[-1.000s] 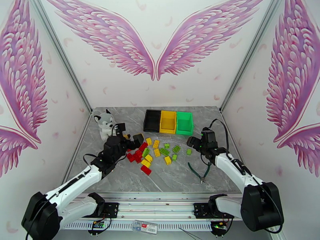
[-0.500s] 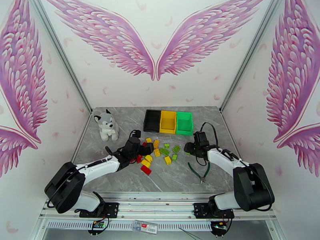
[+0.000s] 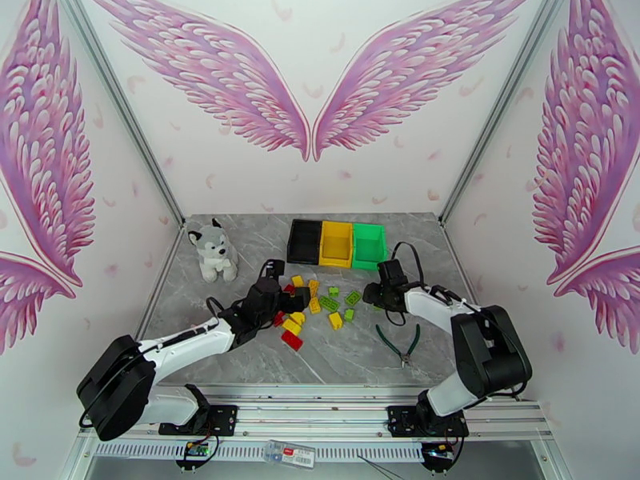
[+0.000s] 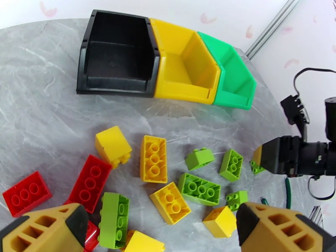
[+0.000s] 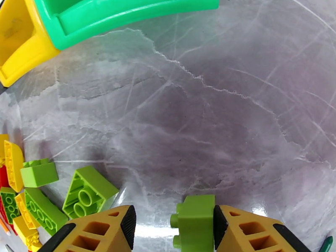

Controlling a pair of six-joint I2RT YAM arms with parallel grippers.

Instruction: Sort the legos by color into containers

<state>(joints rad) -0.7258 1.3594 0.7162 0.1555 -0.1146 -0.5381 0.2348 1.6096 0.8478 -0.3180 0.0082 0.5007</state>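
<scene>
Arms reached inward; right pincer [image 5: 172, 219] brackets a green brick [image 5: 195, 223] bound for the nearby green bin [image 5: 126, 13], grip unclear; left pincer [image 4: 163, 217] gapes wide.

Bright, even white light fills the scene from above, without harsh glare. The overhead view is sharp, with only faint, soft shadows on the grey marble table [image 3: 336, 354]. Both wrist views bulge at the edges like a fisheye. The right wrist view shows a pale sheen and a dim purplish shadow on the table, and the nearby yellow fingers [image 5: 96, 232] look slightly soft.
</scene>
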